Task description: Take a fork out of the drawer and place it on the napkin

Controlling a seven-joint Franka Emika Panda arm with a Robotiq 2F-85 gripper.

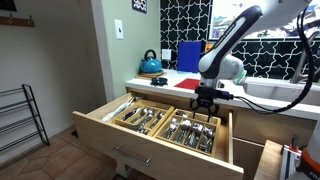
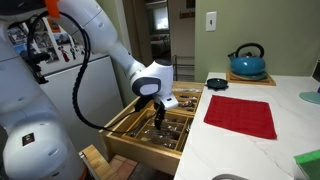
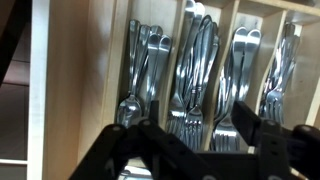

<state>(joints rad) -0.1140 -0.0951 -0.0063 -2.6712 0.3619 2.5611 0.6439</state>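
The pale-wood drawer point(image 1: 150, 150) stands pulled open in both exterior views point(image 2: 140, 140), with two wooden divider trays of silver cutlery. My gripper point(image 1: 205, 108) hangs just above the tray nearest the counter, also shown in an exterior view point(image 2: 158, 112). In the wrist view my gripper point(image 3: 195, 125) is open and empty, its fingers straddling a compartment of forks point(image 3: 195, 70). Spoons point(image 3: 140, 70) lie in the compartment beside them. The red napkin point(image 2: 240, 115) lies flat on the white counter; only a strip of it shows in an exterior view point(image 1: 186, 84).
A blue kettle point(image 2: 247, 62) stands on a wooden board at the back of the counter, with a small dark bowl point(image 2: 216, 82) near it. An upright blue board point(image 1: 190, 55) stands behind the napkin. A wire shoe rack point(image 1: 20, 120) stands on the floor.
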